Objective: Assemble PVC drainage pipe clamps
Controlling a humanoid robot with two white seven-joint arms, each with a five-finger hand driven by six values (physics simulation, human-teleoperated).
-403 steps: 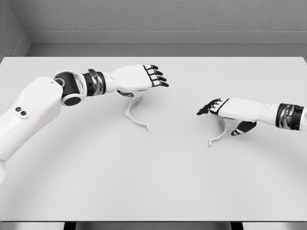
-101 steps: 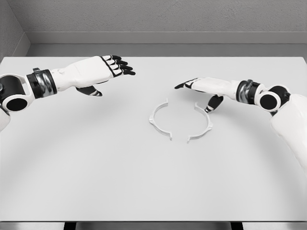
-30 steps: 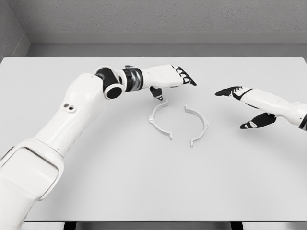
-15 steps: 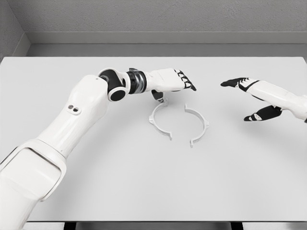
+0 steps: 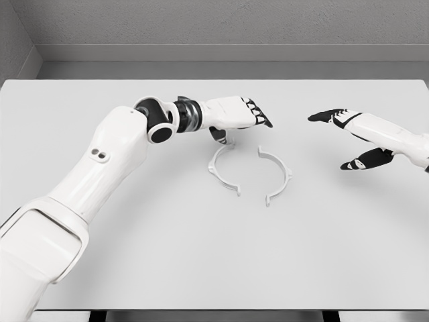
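The left hand (image 5: 231,113) hides one clamp half's (image 5: 223,169) upper tip (contact unclear).

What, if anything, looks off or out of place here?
Nothing is damaged or spilled. The two clamp halves, left clamp half and right clamp half, lie flat facing each other but apart, ends unjoined. The left hand hovers above the left one.

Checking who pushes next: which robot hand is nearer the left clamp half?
Left. The left robot hand hovers at the top end of the left clamp half; the right robot hand is far off, beyond the right clamp half.
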